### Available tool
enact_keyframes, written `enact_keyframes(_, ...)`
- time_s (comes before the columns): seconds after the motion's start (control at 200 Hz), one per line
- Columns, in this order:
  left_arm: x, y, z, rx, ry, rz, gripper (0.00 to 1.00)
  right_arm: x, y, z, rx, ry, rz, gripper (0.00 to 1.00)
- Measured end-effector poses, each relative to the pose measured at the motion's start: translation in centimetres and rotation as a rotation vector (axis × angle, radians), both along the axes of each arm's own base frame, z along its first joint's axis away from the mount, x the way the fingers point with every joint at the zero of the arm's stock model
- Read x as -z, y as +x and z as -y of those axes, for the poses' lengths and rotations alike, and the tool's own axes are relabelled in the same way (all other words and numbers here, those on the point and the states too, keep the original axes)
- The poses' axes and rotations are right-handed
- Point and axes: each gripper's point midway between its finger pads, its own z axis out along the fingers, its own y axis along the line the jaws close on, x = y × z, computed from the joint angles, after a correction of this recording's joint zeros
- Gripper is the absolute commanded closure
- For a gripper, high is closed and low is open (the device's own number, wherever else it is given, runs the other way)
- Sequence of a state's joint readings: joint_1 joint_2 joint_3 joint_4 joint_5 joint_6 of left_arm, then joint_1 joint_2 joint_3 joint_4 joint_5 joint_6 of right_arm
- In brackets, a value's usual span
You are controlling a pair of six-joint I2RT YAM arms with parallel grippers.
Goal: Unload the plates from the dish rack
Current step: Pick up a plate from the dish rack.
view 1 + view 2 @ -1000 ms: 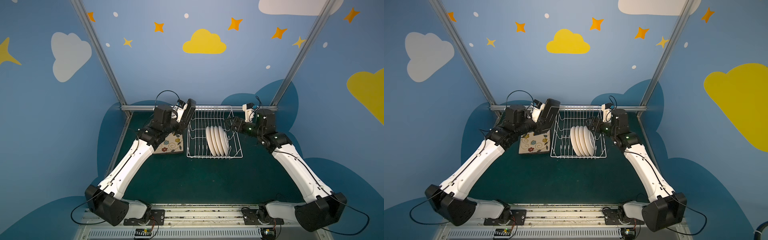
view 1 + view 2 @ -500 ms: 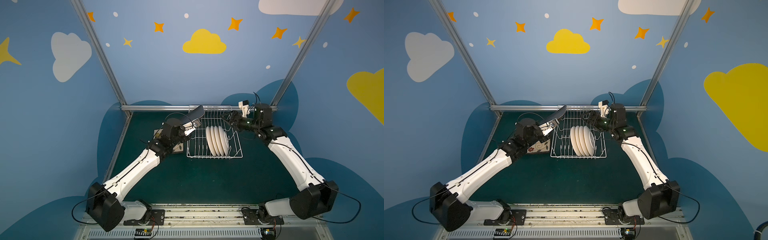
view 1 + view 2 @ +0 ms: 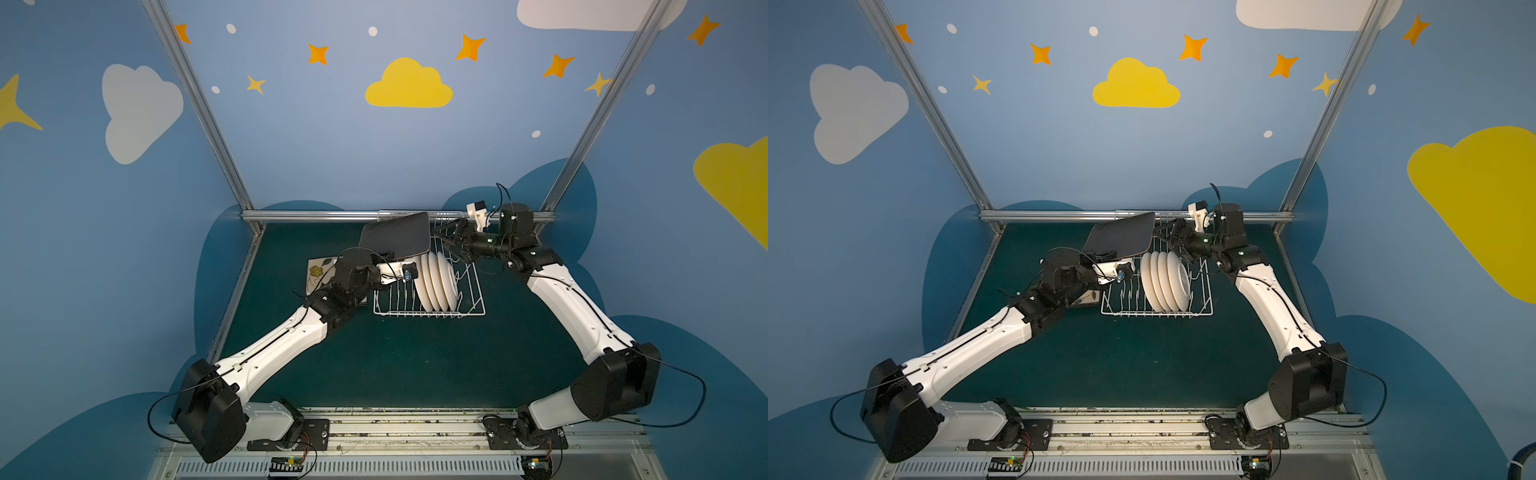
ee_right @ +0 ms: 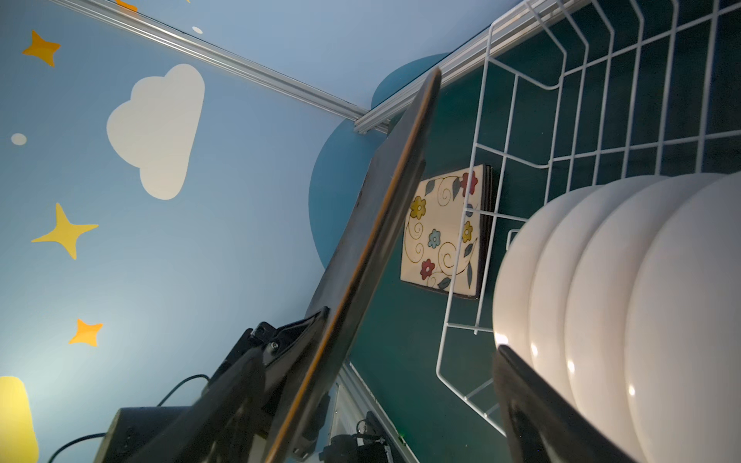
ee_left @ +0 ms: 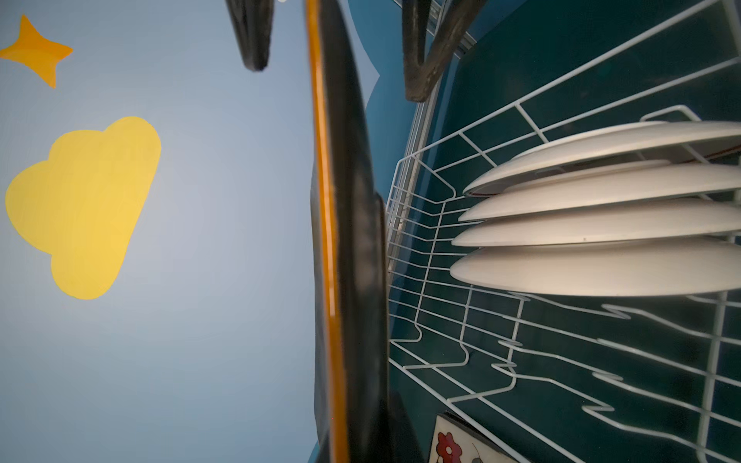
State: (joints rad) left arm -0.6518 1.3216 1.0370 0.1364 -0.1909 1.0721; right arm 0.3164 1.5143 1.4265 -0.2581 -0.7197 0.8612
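A square plate point(image 3: 395, 235) point(image 3: 1119, 235) hangs in the air over the far left part of the dish rack point(image 3: 473, 309) point(image 3: 1204, 311), nearly flat with its black back up. My left gripper point(image 3: 384, 258) is shut on its near edge. My right gripper point(image 3: 451, 239) point(image 3: 1173, 235) is open at the plate's right edge; in the left wrist view its fingers point(image 5: 250, 40) straddle the plate point(image 5: 345, 240). Several round white plates point(image 3: 436, 280) point(image 3: 1163, 286) point(image 4: 621, 300) stand on edge in the rack. A stack of flowered square plates point(image 3: 318, 270) point(image 4: 441, 232) lies on the table left of the rack.
The dark green table point(image 3: 415, 365) is bounded by an aluminium rail point(image 3: 311, 216) at the back and a slanted rail point(image 3: 237, 291) on the left. Blue walls close in behind and at both sides. The rack's left rows of tines point(image 3: 395, 297) hold nothing.
The left arm swung the square plate from on edge near the stack to nearly flat over the rack. The right gripper moved left, up to the plate's right edge, still open.
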Motion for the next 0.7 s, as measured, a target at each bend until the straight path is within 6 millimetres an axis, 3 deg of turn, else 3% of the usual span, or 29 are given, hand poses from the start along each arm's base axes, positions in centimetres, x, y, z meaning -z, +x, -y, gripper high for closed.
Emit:
enact_keyframes(0.28, 1.8, -1.1, 1.0, 0.049, 0.063, -0.003, 0.97, 1.6, 0.1, -1.0, -0.037, 0.018, -0.079, 0.27)
enact_keyframes(0.701, 1.1, -1.8, 2.4, 0.102, 0.073, 0.063, 0.97, 2.9, -0.3, -1.9, -0.038, -0.014, -0.121, 0.42)
